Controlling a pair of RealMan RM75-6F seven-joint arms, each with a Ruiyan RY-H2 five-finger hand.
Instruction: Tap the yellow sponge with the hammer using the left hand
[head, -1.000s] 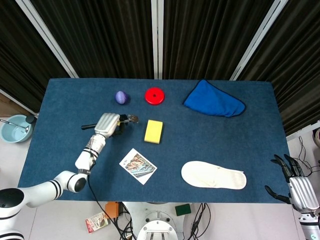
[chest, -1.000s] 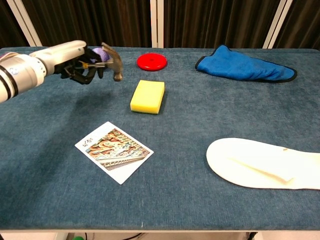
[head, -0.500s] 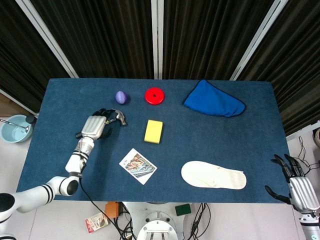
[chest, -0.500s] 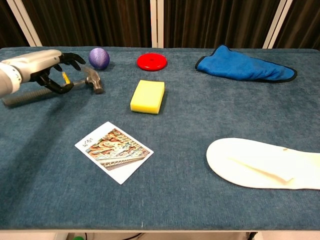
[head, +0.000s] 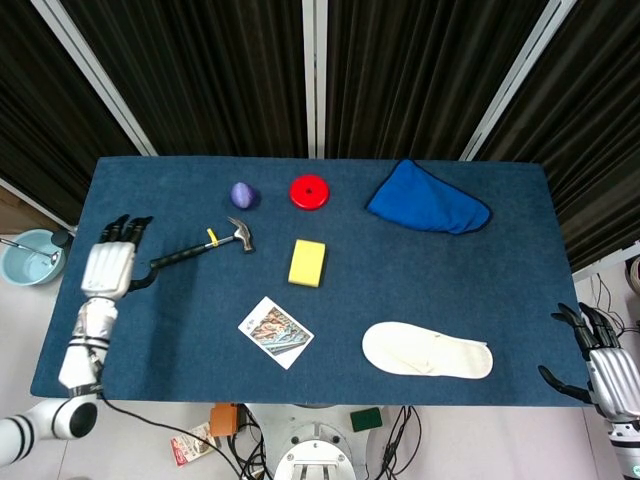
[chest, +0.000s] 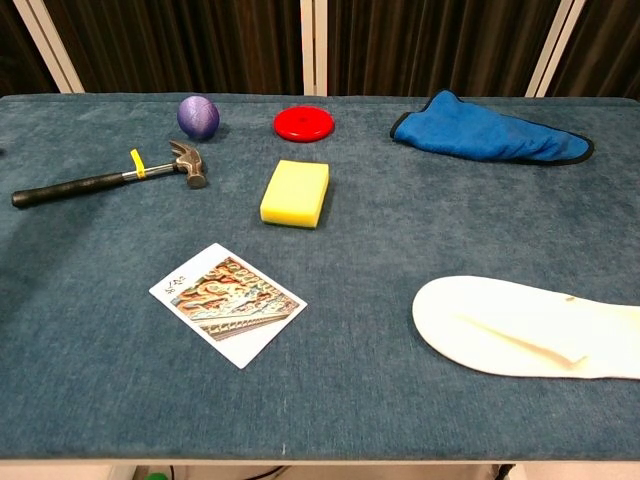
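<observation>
From my seat I see the hammer (head: 205, 244) lying flat on the blue table (head: 500, 290), its head pointing toward the yellow sponge (head: 307, 262), which sits a little apart to its right, and its dark handle reaching out toward my left hand (head: 108, 267). That hand holds nothing, fingers spread wide, near the table's left edge just beyond the handle's end (the chest view does not show it). My right hand (head: 608, 372) hangs off the table's near right corner, fingers apart and empty.
</observation>
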